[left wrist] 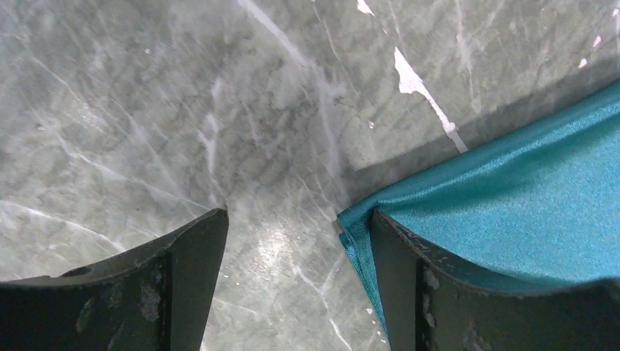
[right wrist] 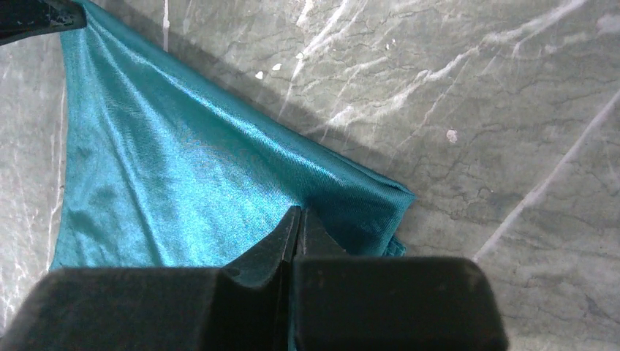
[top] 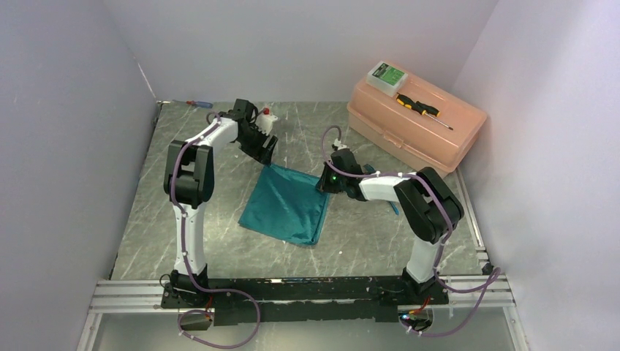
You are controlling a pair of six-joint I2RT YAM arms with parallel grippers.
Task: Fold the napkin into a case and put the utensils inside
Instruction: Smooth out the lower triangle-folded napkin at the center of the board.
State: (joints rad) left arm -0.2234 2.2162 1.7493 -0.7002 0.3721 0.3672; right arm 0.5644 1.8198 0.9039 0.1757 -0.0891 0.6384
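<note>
The teal napkin (top: 289,205) lies folded in a rough square on the marble table. My left gripper (top: 267,150) stands open over its far left corner. In the left wrist view the gripper (left wrist: 298,216) has bare table in its gap, and its right finger (left wrist: 409,278) rests on the napkin (left wrist: 512,183) at the corner's edge. My right gripper (top: 325,183) is at the far right corner. In the right wrist view it (right wrist: 297,212) is shut, with a pinch of napkin (right wrist: 183,168) between the jaws. A thin blue sliver (top: 394,208) shows beside the right arm; the rest of the utensils are hidden.
A peach toolbox (top: 417,124) sits at the back right, with a yellow-and-black screwdriver (top: 418,107) and a green-and-white box (top: 387,75) on its lid. A red-and-blue screwdriver (top: 199,104) lies at the back left. White walls enclose the table.
</note>
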